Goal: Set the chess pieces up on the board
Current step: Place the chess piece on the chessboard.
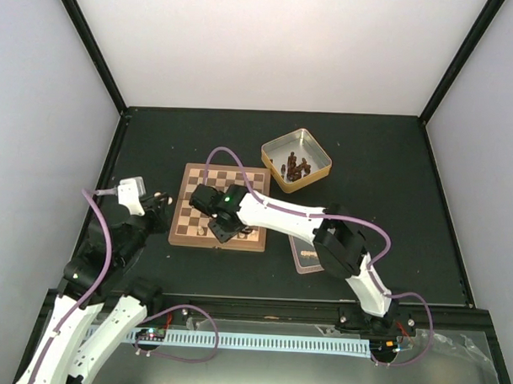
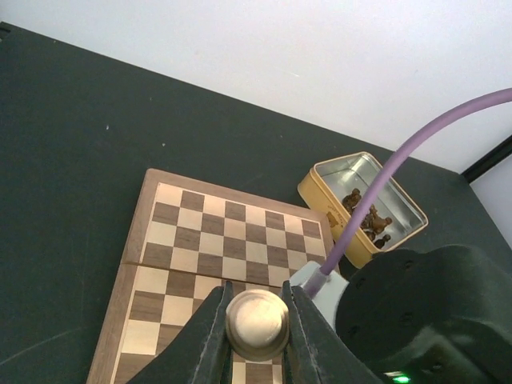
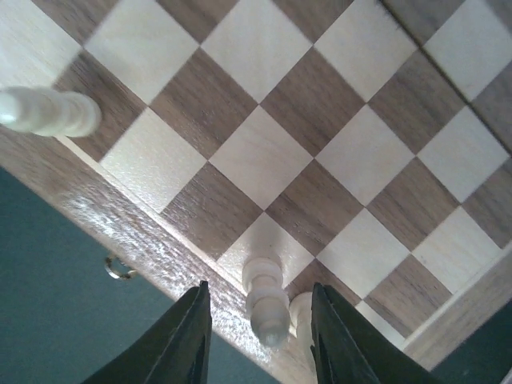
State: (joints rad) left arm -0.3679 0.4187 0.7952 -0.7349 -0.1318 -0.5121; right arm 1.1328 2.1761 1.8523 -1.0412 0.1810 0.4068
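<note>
the right gripper (image 3: 260, 290) hangs over the near edge of the board (image 3: 264, 152). its jaws are parted either side of a cream piece (image 3: 268, 308) that stands upright in the near row, seemingly free of both fingers. lift straight up, since any sideways drift could tip it. the left gripper (image 2: 256, 298), just left of the board, is clamped on a round-topped piece (image 2: 258, 324). bring it in once the right arm clears.
</note>
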